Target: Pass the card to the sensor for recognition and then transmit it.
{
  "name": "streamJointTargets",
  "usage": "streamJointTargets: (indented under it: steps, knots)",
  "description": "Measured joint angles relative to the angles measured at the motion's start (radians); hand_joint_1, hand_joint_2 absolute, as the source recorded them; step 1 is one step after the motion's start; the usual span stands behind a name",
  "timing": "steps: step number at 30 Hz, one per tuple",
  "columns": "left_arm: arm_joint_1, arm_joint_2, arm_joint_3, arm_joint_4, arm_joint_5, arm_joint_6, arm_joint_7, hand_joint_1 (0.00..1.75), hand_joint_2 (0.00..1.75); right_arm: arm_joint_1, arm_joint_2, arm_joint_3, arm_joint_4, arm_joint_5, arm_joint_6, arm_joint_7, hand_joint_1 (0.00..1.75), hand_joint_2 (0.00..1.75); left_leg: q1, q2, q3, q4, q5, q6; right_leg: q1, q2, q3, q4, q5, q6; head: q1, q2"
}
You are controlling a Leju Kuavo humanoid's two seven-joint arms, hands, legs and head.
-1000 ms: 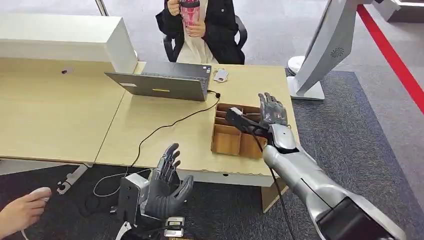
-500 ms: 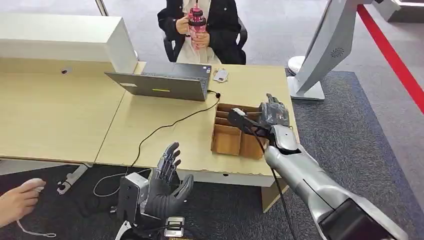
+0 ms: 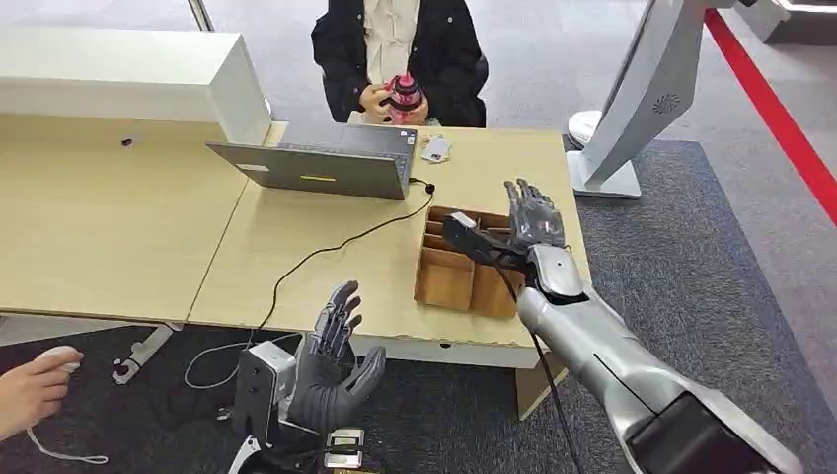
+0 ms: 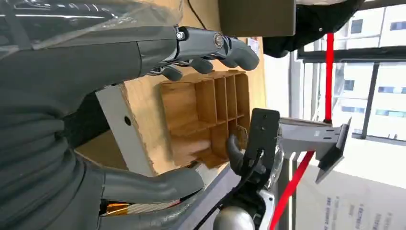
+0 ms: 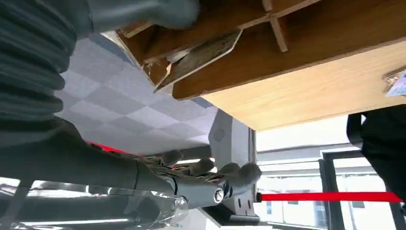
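Right hand [image 3: 534, 215]: fingers spread, nothing held, hovering over the far right corner of the wooden divided tray [image 3: 446, 279]. In the right wrist view a card [image 5: 201, 57] leans in a tray compartment just beside the thumb. Left hand [image 3: 331, 360]: at 7 o'clock from the tray, below the desk [image 3: 296, 247] edge, fingers apart, holding nothing. Laptop [image 3: 316, 163] at 11 o'clock.

I'm looking at a pale wood desk [image 3: 118, 237] on dark grey carpet [image 3: 691, 257], a red barrier belt stretched at the right, daylight through big windows [image 4: 378, 72].
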Motion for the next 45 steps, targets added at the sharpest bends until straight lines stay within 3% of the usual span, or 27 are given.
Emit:
streamJointTargets:
  steps: [13,14,15,23,45]
  knots:
    - [-0.003,0.000,-0.004,0.000,0.000,0.018,-0.006,0.00,1.75,-0.001,0.021,0.000,-0.001,0.009,0.000,-0.014,0.00,1.75,0.000,0.000,0.000,0.000,0.000,0.000,0.000,0.000,0.000,0.000,0.000,0.000,0.000,0.000]
    - [-0.004,0.000,-0.005,0.000,0.000,0.018,-0.008,0.00,1.75,-0.001,0.021,0.000,-0.001,0.009,0.001,-0.015,0.37,1.75,0.000,0.000,0.000,0.000,0.000,0.000,0.000,0.000,0.000,0.000,0.000,0.000,0.000,0.000]
    - [-0.004,0.000,-0.005,0.000,0.000,0.019,-0.009,0.00,1.75,-0.001,0.022,0.000,-0.001,0.009,0.002,-0.015,1.75,1.75,0.000,0.000,0.000,0.000,0.000,0.000,0.000,0.000,0.000,0.000,0.000,0.000,0.000,0.000]
    - [-0.004,0.000,-0.005,0.000,0.000,0.021,-0.012,0.00,1.75,-0.002,0.022,-0.001,0.003,-0.006,0.031,-0.015,1.75,1.75,0.000,0.000,0.000,0.000,0.000,0.000,0.000,0.000,0.000,0.000,0.000,0.000,0.000,0.000]
    - [-0.008,0.000,-0.007,0.000,-0.011,0.016,-0.008,0.00,1.75,-0.002,0.004,-0.011,0.002,-0.024,0.008,-0.041,1.75,1.75,0.000,0.000,0.000,0.000,0.000,0.000,0.000,0.000,0.000,0.000,0.000,0.000,0.000,0.000]
